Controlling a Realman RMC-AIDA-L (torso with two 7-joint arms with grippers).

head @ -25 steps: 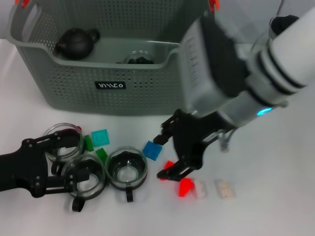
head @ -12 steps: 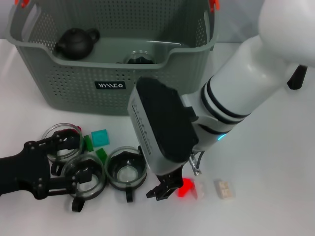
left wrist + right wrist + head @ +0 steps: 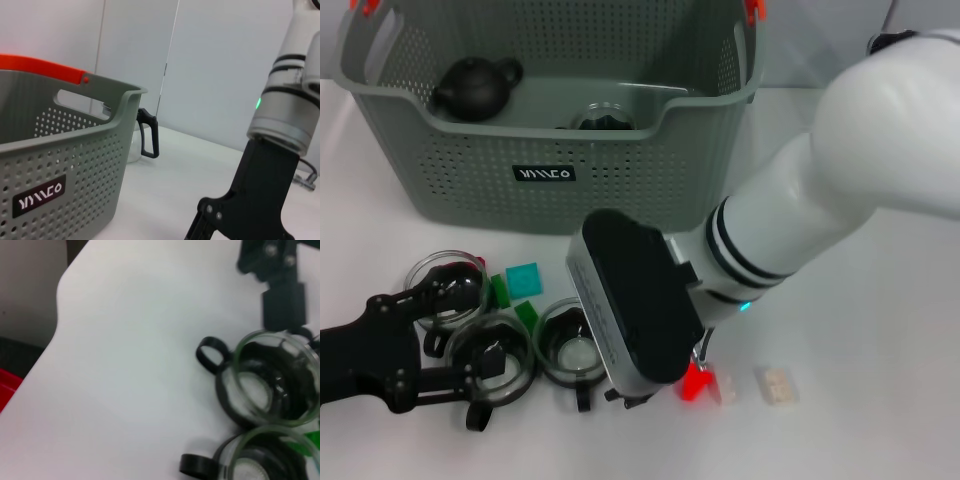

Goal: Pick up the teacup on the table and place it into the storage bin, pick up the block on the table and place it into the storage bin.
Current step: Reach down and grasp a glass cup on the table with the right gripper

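A: Right pincer (image 3: 638, 392) sits low at the table's front edge; its body hides the fingertips, so I cannot tell its opening or hold. Red block (image 3: 696, 381) lies just beside it, toward the right edge.

B: Left pincer (image 3: 445, 340)?

A: Spread wide among three glass teacups (image 3: 488, 357) near the front-left corner, both fingers above the rims, nothing clamped. Storage bin (image 3: 545, 175) stands behind, toward the far edge, already holding a dark teapot (image 3: 475, 85).

B: Judgement?

A: Right arm is nearer the block, left arm nearer the cups; both loads travel straight back to the bin.
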